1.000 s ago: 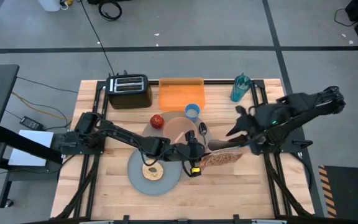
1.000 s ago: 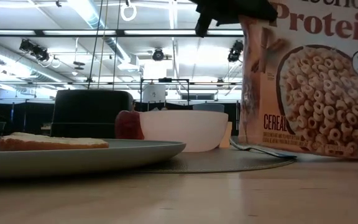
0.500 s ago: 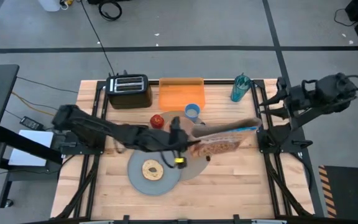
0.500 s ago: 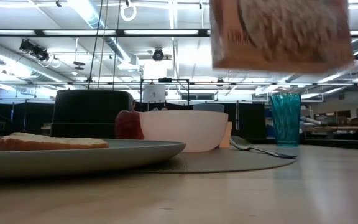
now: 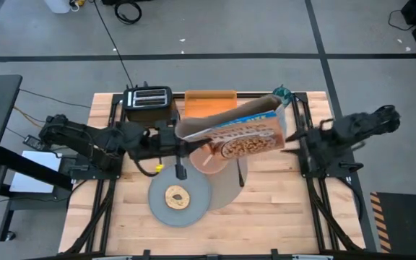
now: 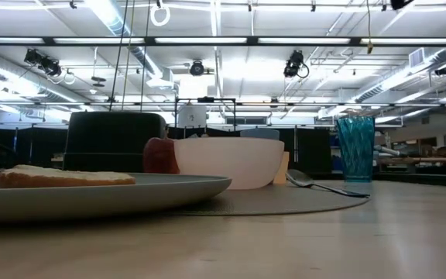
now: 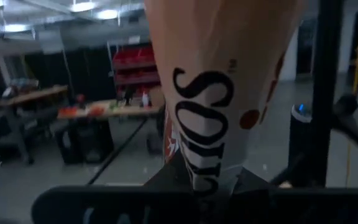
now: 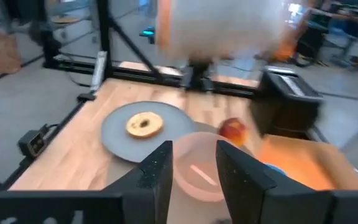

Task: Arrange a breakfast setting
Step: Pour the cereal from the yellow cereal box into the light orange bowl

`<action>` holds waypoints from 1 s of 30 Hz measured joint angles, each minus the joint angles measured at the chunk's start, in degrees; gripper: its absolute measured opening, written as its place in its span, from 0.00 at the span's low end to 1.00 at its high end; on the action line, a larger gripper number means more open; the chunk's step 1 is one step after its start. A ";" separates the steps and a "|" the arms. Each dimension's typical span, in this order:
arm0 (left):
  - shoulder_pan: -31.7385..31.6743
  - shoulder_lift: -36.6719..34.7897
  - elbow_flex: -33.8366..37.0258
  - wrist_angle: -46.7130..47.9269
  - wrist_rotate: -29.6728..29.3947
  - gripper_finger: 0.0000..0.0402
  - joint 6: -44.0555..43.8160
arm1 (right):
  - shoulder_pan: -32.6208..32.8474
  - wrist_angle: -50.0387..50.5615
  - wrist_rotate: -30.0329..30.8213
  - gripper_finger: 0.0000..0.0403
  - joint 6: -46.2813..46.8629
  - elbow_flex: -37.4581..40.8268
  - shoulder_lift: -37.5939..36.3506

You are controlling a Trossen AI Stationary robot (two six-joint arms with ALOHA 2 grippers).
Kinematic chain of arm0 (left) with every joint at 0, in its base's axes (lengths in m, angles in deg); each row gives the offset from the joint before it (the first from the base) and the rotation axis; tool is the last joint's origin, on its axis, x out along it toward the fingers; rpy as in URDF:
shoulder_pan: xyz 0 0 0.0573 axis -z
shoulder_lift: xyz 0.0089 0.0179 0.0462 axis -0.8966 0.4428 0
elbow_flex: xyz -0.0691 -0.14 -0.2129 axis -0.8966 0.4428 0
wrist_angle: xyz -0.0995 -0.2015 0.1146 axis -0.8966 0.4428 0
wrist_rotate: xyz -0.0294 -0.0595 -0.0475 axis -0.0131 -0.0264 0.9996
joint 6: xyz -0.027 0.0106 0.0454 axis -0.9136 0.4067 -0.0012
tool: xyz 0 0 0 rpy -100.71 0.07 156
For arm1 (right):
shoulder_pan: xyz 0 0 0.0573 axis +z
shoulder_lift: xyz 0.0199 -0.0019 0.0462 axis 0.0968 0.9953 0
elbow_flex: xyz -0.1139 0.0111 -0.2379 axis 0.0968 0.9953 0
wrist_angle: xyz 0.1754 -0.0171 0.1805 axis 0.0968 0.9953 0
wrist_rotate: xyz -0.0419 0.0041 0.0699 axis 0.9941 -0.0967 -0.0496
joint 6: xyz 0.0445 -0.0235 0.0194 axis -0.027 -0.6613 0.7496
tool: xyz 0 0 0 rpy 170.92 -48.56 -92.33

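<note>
Breakfast setting at table centre: a round grey mat (image 5: 226, 189) lies on the wooden table (image 5: 280, 217), and the blue-grey plate (image 5: 180, 196) overlaps its left edge, carrying a bagel (image 5: 176, 196). In the low view the plate (image 6: 107, 194) fills the left foreground with the bagel (image 6: 64, 177) on it; behind stand the pink bowl (image 6: 228, 162), the red apple (image 6: 158, 156) touching the bowl's left side, and a metal spoon (image 6: 324, 185) resting on the mat (image 6: 277, 203) to the bowl's right. The right wrist view shows the bowl (image 8: 194, 171) just beyond that arm's fingers (image 8: 159, 165), with the apple (image 8: 232, 129) and the plate (image 8: 138, 130) farther off. A cereal box (image 5: 237, 133) is held in the air above the bowl and apple, tilted, hiding the apple and part of the bowl from the high view. The left gripper (image 5: 181, 144) is clamped on the box's left end; the left wrist view shows the box (image 7: 219, 81) rising from between its fingers. The right gripper (image 5: 316, 133) moves at the table's right edge, its fingers parted and holding nothing. At the back of the table stand a black toaster (image 5: 149, 103), an orange tray (image 5: 208, 105) and a teal tumbler (image 6: 355, 148).
</note>
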 joint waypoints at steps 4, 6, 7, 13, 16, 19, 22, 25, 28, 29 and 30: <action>-0.07 -0.18 0.00 -3.23 3.31 0.03 1.35 | 0.02 -13.57 -1.66 0.43 -3.37 7.90 0.66; -0.07 -0.18 0.00 -4.60 4.90 0.03 1.88 | 0.00 -21.58 -1.66 0.50 -5.44 10.58 0.60; -0.09 -0.08 0.00 -5.36 5.22 0.03 1.90 | 0.00 -26.76 -1.65 0.54 -6.41 11.68 0.60; -0.63 0.45 -0.02 -9.50 5.34 0.03 3.73 | 0.00 -53.34 -7.95 0.75 -12.98 15.47 1.32; -1.30 1.11 -0.02 -10.83 6.17 0.03 4.00 | 0.00 -57.57 -9.94 0.81 -13.78 15.63 2.92; -2.53 2.03 -0.04 -12.38 8.98 0.03 3.35 | 0.00 -60.54 -7.32 0.84 -14.89 15.69 4.50; -3.46 3.25 -0.13 -14.47 10.49 0.03 3.04 | -0.01 -63.81 -6.38 0.85 -14.87 15.67 5.56; -3.91 4.44 -0.20 -16.28 10.73 0.03 3.04 | -0.02 -66.68 -6.27 0.85 -14.57 15.67 6.24; -4.02 4.94 -0.20 -17.01 11.81 0.03 3.08 | -0.02 -68.13 -3.51 0.85 -14.44 15.65 6.33; -4.07 5.07 -0.20 -17.14 12.21 0.03 3.04 | -0.02 -68.03 -1.93 0.84 -14.44 15.65 6.29; -4.08 5.27 -0.19 -17.73 12.48 0.03 3.02 | -0.02 -68.04 -0.64 0.84 -14.44 15.65 6.20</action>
